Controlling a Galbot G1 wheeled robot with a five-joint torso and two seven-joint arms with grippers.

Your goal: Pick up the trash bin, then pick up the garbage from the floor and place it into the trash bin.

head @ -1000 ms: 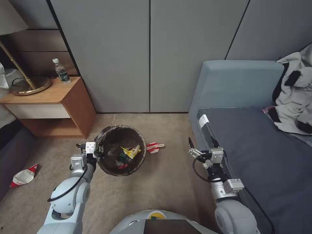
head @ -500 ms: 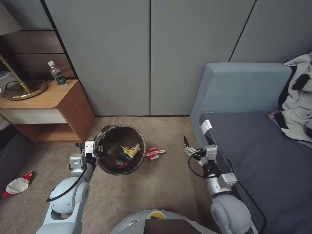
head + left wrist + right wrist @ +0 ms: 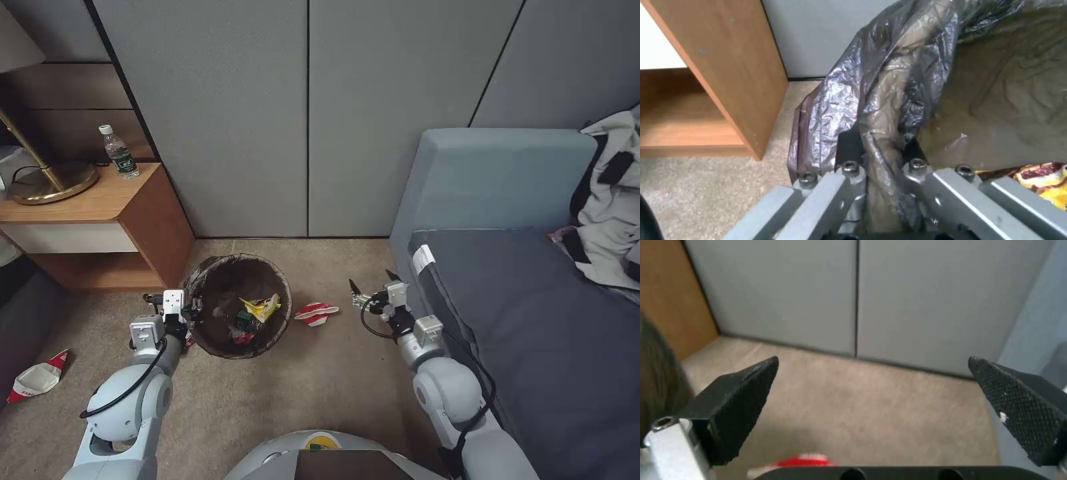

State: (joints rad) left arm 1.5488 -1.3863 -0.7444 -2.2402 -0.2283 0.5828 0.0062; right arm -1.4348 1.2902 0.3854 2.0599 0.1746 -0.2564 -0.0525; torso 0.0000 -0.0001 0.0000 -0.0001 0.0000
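My right end effector (image 3: 371, 284) has swung in from beside the sofa (image 3: 533, 300) toward the red-and-white cup (image 3: 317, 313) on the floor (image 3: 320, 387), and its fingers are wide apart. My left end effector (image 3: 882, 156) is clamped on the bagged rim of the bin (image 3: 235, 305), which sits just left of the cup, with wrappers already inside. I think I am on the step of picking up garbage, so next I should bring the right one down over the cup, which lies near it and a little lower, then close; another cup (image 3: 37, 379) lies far off to my left.
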